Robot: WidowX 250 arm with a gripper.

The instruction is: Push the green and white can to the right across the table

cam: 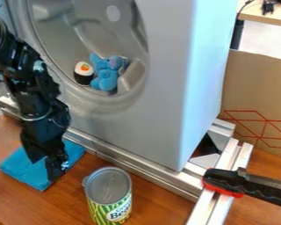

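Observation:
The black gripper (42,169) hangs at the left, low over a folded blue cloth (19,168) on the wooden table. Its fingers are apart, with blue cloth showing between them; whether they touch the cloth I cannot tell. A can (110,197) with a grey lid and a green-and-yellow label stands upright to the right of the cloth, apart from the gripper. Inside the round opening of a grey machine sit a blue plush elephant (106,74) and, touching its left side, a sushi-shaped toy (84,73).
The grey machine (166,88) rises behind the cloth and can. Metal rails (137,165) run along its base. A black-and-red clamp (228,182) grips the rail at the right. A cardboard panel (254,88) stands behind at the right.

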